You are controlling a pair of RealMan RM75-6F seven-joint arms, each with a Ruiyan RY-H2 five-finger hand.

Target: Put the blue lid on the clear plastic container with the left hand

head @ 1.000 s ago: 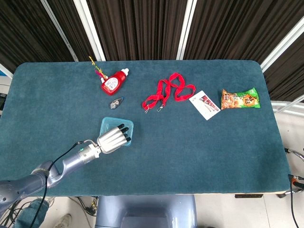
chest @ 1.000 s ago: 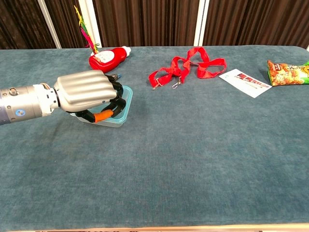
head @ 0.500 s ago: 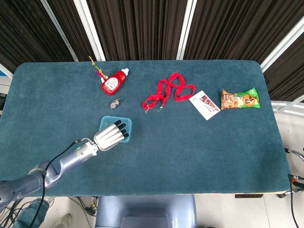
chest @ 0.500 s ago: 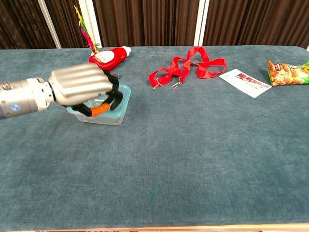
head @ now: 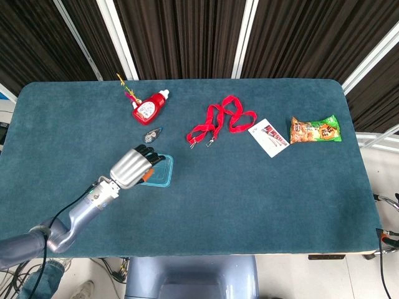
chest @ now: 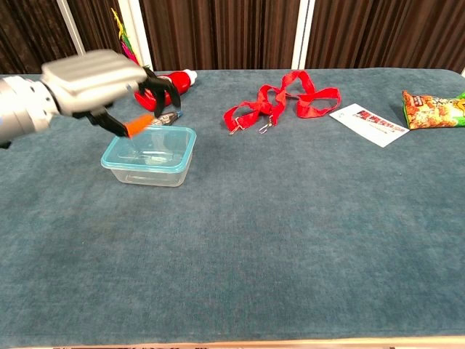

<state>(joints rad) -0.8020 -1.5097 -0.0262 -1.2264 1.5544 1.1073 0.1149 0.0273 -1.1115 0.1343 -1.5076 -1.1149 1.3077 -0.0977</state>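
Note:
The clear plastic container (chest: 148, 161) stands on the teal table (chest: 290, 218) at the left, with the translucent blue lid (chest: 182, 134) lying flat on its top. In the head view the lid (head: 160, 173) shows just right of my left hand (head: 132, 167). My left hand (chest: 102, 78) hovers above the container's far left corner, blurred, with its fingers bent downward and nothing in them. It does not touch the lid. My right hand shows in neither view.
A red bottle (head: 148, 109) with a feathered stick lies behind the container, and a small dark object (head: 152, 133) lies between them. A red lanyard (head: 221, 121), a white card (head: 269, 137) and a snack bag (head: 315, 129) lie to the right.
My left hand was pressing down on the lid over the container. It has lifted off and drawn back to the left, leaving the lid on the container.

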